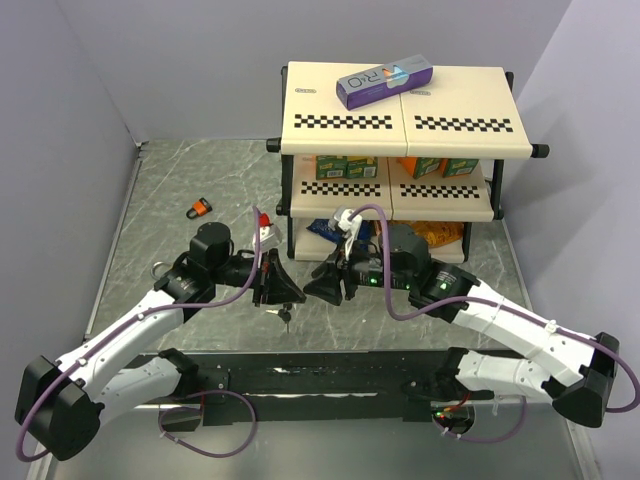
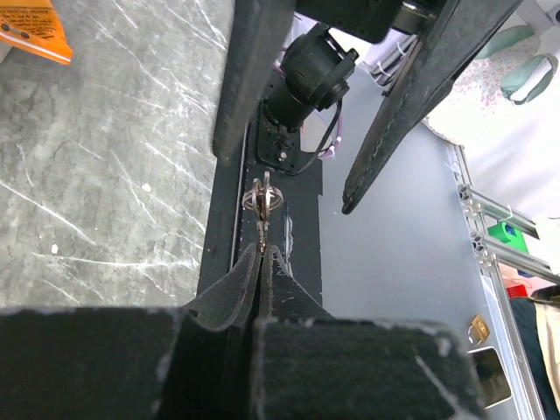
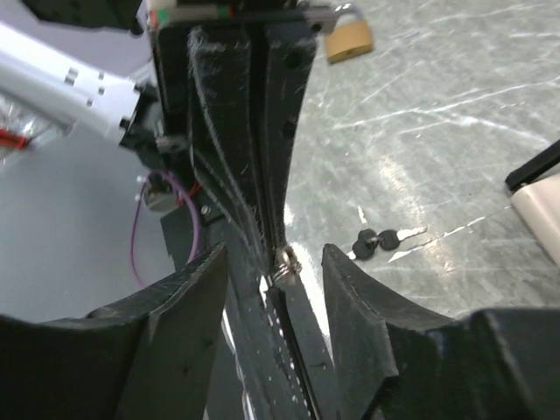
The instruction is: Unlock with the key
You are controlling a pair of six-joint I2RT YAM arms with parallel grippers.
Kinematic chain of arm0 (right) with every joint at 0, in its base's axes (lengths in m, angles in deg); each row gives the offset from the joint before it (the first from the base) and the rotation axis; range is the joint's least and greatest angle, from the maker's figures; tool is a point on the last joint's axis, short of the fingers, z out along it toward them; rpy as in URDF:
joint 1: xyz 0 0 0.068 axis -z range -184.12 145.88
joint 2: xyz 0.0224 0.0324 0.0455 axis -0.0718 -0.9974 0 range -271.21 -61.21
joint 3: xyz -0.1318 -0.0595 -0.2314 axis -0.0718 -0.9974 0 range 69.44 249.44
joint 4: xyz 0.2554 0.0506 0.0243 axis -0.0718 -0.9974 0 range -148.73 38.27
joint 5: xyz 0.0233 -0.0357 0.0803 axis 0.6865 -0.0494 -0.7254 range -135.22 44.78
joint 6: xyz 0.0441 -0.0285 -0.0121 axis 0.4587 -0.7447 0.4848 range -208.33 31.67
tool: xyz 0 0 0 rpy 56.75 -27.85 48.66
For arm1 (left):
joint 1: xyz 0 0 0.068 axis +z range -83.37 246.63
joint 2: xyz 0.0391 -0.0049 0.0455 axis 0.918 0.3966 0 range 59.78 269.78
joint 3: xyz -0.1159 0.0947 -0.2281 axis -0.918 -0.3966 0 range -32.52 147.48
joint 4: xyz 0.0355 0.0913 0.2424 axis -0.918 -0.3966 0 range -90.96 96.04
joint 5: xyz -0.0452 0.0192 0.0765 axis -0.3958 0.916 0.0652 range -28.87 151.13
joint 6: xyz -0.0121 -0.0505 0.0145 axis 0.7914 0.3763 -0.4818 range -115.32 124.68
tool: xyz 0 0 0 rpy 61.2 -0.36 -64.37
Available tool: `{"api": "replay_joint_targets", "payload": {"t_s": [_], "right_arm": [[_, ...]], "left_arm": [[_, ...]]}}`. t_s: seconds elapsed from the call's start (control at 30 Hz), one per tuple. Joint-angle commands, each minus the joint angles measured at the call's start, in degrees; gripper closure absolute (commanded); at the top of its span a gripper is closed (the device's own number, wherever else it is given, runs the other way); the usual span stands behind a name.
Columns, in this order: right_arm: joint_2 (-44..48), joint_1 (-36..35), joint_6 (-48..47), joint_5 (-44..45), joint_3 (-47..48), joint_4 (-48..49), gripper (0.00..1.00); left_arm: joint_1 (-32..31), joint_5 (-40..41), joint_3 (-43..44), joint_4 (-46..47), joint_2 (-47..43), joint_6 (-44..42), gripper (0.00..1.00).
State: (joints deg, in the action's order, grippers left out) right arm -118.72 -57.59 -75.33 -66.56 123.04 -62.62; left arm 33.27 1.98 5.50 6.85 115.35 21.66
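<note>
We find the left claw (image 2: 261,252) pressed fully together on a thin silver metal piece with a small split ring (image 2: 262,199). It pinches only the near end, so the ring and the rest stand clear beyond the tips. We take the piece for a key offered outward, but no black head shows, so we cannot be sure.

The right claw (image 3: 276,255) has its jaws apart, one finger on either side of the left claw's tips, and grips nothing. We judge that this straddling position is meant to let it close on the offered piece.

The pair of tiny silver keys with black heads (image 1: 285,315) lies loose on the grey marbled counter (image 1: 180,180), just near of the two claws, and neither claw touches it. The small orange-and-black padlock (image 1: 200,208) sits well apart at the far left. A brass padlock (image 3: 349,37) shows beyond the left claw in the right wrist view.

No key is in either lock, so we judge the unlocking not yet begun. It will need a grip on a key's head that leaves the blade free.
</note>
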Motion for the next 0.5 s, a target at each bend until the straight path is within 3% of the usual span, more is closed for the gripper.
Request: {"api": "replay_joint_targets", "payload": {"t_s": [0.0,0.47], "right_arm": [[-0.4,0.12,-2.71,-3.88,2.73,-2.64,0.48],[-1.72,0.12,-2.62,-4.77,3.26,-2.11,0.56]], "left_arm": [[-0.3,-3.07,2.67,0.67,-0.2,-1.59,0.99],[-0.74,-3.95,2.67,0.41,0.06,-1.77,0.99]]}}
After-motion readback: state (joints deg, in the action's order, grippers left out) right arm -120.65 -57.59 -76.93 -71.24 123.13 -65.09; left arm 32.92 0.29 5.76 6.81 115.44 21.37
